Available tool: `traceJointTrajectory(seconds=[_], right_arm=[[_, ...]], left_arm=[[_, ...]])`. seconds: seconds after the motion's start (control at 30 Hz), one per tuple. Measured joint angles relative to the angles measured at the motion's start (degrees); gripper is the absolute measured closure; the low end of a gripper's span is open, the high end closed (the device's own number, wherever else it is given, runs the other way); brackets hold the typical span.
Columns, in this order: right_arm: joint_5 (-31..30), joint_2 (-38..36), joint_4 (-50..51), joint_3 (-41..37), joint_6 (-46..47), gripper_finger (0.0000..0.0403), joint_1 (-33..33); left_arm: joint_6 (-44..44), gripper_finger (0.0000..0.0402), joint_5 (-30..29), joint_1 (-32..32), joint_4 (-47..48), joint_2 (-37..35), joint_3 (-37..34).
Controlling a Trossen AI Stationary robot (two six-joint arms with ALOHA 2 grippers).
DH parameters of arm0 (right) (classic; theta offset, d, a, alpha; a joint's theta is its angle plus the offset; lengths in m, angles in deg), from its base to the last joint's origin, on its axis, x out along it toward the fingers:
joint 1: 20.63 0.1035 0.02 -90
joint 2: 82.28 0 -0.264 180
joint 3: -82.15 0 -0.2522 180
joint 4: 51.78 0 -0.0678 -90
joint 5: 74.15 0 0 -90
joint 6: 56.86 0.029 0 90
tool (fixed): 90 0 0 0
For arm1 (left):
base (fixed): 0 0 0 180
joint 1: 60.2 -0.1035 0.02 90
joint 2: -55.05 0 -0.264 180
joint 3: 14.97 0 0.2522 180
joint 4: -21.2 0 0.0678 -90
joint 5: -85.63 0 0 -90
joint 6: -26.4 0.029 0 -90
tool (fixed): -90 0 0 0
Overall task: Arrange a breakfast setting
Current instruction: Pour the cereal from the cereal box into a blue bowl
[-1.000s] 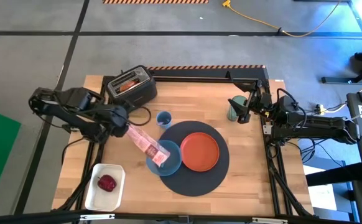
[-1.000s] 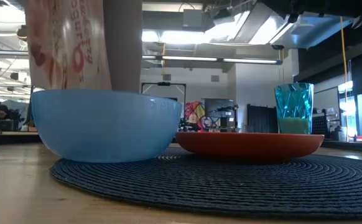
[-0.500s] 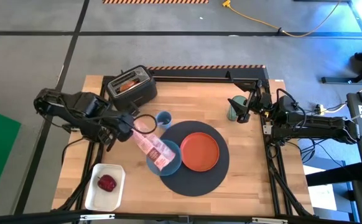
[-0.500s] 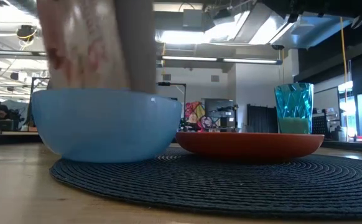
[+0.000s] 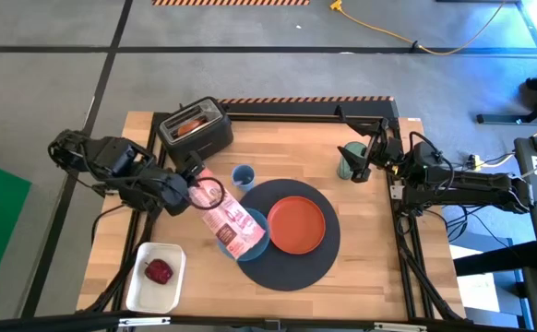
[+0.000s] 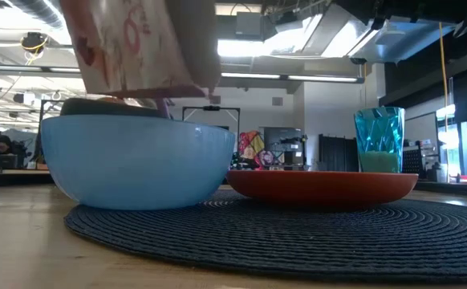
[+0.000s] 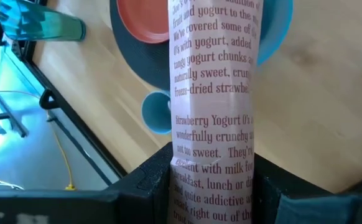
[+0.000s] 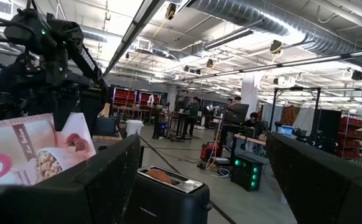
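My left gripper [image 5: 197, 194] is shut on a pink-and-white cereal box [image 5: 230, 221] that slants down over the blue bowl [image 5: 255, 242]. The bowl and the orange plate [image 5: 296, 224] sit on the round dark-grey mat [image 5: 292, 267]. In the low view the box's lower end [image 6: 149, 80] hangs just above the bowl's rim [image 6: 137, 120], and the dark toaster [image 6: 105, 105] shows behind the bowl. The green cup [image 5: 345, 167] stands upright on the table beside my open right gripper [image 5: 360, 166]. The red apple [image 5: 159, 271] lies in a white tray. The spoon is not in view. My left gripper pinches the cereal box near its upper end [image 7: 212, 171], one finger [image 7: 147, 183] on each of two opposite faces. The fingers come slanting down from the table's left side. The box is lifted clear and tilts down away from the gripper, its far end over the bowl.
A black toaster [image 5: 195, 127] with toast in it stands at the far left. A small blue cup [image 5: 243, 176] stands just beyond the mat, close to the box. The white tray [image 5: 144, 293] lies at the near left corner. A metal frame [image 5: 305, 109] runs along the far edge.
My left gripper has moved a little upward and turned about its wrist. The cereal box has turned with it, showing a broader face from above, and its lower end has risen from inside the bowl to just above the rim.
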Motion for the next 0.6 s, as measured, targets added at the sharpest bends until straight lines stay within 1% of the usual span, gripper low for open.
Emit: traceJointTrajectory(seconds=[0.3, 0.6], right_arm=[[-0.02, 0.00, 0.07, 0.00, -0.28, 0.0068, 0.00], [0.06, 0.00, 0.15, 0.00, -0.37, 0.0068, 0.00]], left_arm=[[-0.10, 0.0264, -0.19, 0.01, -0.12, 0.12, -0.09], [-6.45, 0.0264, 0.41, -0.01, -0.12, -0.17, -0.38]])
